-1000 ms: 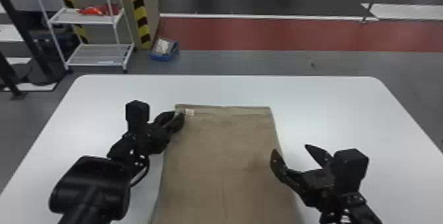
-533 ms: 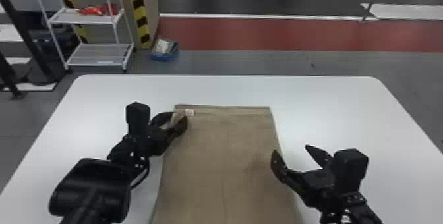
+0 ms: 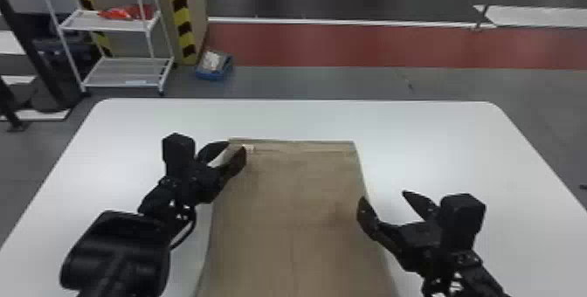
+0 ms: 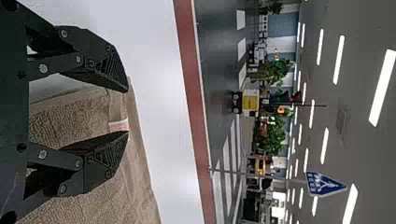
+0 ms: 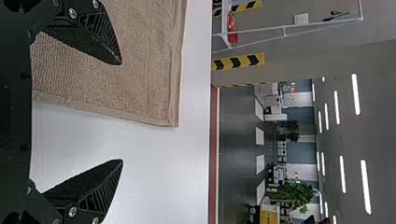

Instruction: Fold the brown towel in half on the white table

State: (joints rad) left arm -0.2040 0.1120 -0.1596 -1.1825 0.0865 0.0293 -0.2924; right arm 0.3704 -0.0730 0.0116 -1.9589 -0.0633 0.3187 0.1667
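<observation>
Brown towel [image 3: 297,213] lies spread over the middle of the white worktop [image 3: 292,119], running from a bit short of the worktop's far edge down to 6 o'clock, with a small pale tag [image 3: 248,147] near its 11 o'clock corner. The left arm [image 3: 118,252] comes in from 7 o'clock, its forearm slanting up over the worktop, and the wrist aims the left pincer [image 3: 236,146] toward 2 o'clock. That pincer stands at the towel's 11 o'clock corner, fingers parted either side of the cloth, a gap showing between them; in the left wrist view they aren't closed on it.

From 5 o'clock comes the right arm [image 3: 474,270], its wrist turned so the right pincer [image 3: 384,196] points to about 10 o'clock. It is spread wide and grips nothing, astride the towel's 3 o'clock edge: one finger is over the cloth, the other over bare worktop.
</observation>
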